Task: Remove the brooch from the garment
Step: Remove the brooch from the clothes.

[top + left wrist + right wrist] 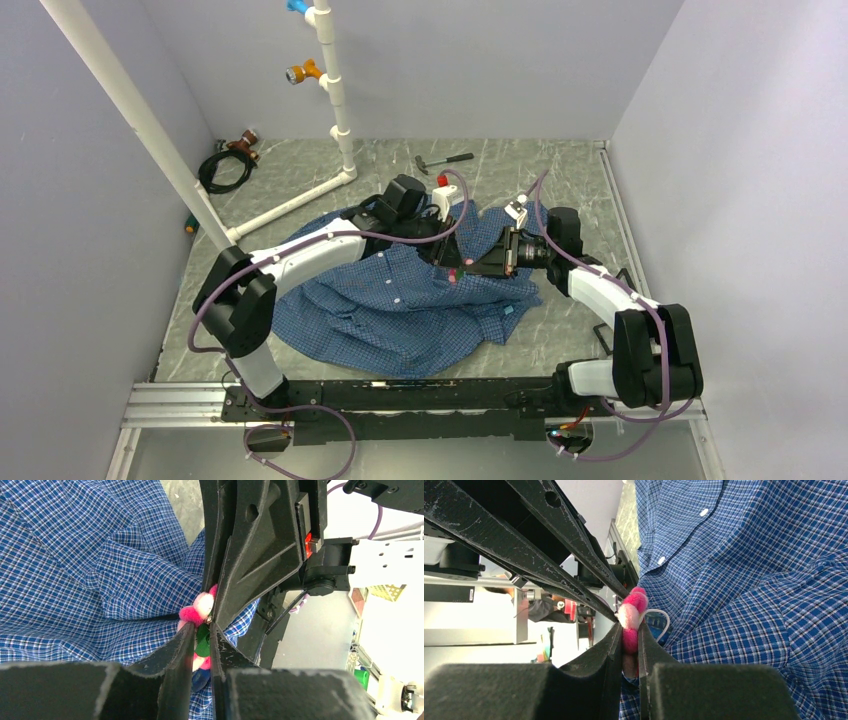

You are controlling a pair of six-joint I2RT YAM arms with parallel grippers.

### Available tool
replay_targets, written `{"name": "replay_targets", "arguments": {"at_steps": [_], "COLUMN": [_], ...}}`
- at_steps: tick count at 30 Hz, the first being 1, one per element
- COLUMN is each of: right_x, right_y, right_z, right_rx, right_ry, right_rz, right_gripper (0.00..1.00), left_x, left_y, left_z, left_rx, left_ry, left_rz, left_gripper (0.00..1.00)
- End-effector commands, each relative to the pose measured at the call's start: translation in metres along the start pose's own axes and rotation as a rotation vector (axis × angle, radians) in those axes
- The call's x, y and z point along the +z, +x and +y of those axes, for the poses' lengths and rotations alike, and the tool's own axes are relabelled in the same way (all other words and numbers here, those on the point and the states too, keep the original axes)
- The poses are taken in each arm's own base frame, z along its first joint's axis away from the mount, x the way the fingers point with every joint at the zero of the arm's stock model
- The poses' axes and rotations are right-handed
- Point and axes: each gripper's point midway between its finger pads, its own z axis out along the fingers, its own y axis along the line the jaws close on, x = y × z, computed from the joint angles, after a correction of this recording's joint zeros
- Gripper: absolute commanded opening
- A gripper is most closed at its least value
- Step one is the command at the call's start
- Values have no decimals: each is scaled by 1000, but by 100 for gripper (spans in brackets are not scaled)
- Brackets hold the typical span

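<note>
Your left gripper (202,637) – fingers nearly closed, pinching the green part of the brooch (199,609) | brooch lies against the shirt (75,555), between both sets of tips | your right gripper (629,637) – equally narrow, clamped on its pink edge.

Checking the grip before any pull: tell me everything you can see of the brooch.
The brooch is a small, fuzzy, flower-like piece in bright pink with paler pink lobes and a green felt-like part. It sits against the blue checked shirt. The left end effector and the right end effector both pinch it, coming in from opposite directions. How it is fastened to the cloth is hidden.
</note>
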Motion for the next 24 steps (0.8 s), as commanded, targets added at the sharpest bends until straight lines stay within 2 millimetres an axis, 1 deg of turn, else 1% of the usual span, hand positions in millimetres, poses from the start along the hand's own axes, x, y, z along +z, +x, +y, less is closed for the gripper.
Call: {"name": "replay_targets", "arguments": {"at_steps": [1,5,8,12,17,18,21,22,24], "right_x": [0,0,0,-1,-2,-2,-2,-2,-2], "right_y": [-15,-15,-15,-15,-15,-15,-15,-15,-16], "right_z": [21,22,20,17,17,16,15,15,15], "right_rx": [-97,-104,-108,-113,-122,-124,-124,-126,-137], "right_ry": [-54,-61,-54,-44,-44,-43,-36,-36,-40], "right_rz": [-17,-19,-20,-24,-25,-25,-26,-27,-27], "right_gripper": [0,0,0,0,0,0,0,0,0], "left_x": [14,15,14,9,4,2,-5,-8,-12], "left_y": [17,22,24,21,16,16,8,7,4], "left_z": [-6,-3,2,4,9,8,1,-4,-13], "left_rx": [5,-1,9,29,74,76,82,79,57], "left_ry": [5,0,-20,-30,-58,-60,-13,21,94], "left_rz": [75,83,91,78,67,63,24,14,-1], "left_gripper": [20,18,13,6,3,4,17,22,27]}}
